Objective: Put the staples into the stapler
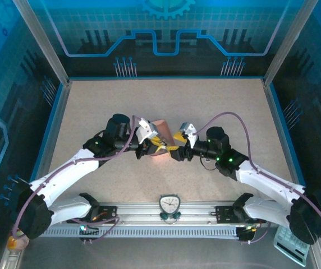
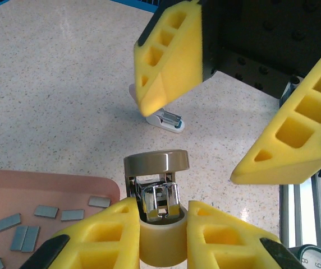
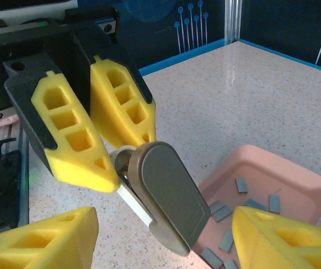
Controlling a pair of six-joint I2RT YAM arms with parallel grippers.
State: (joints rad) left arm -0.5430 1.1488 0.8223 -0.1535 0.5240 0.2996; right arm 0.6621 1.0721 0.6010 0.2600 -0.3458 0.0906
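Left gripper (image 2: 163,216) pinches stapler (image 2: 156,162), staples (image 2: 45,211) lying nearby.

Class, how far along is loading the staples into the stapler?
Done: the small cream stapler with a taupe lid is clamped in the left gripper, lid closed. In hand: the right gripper hangs open and empty beside it. Left: the dark grey staple strips lie in the pink tray; whether one sits in the magazine is unclear.
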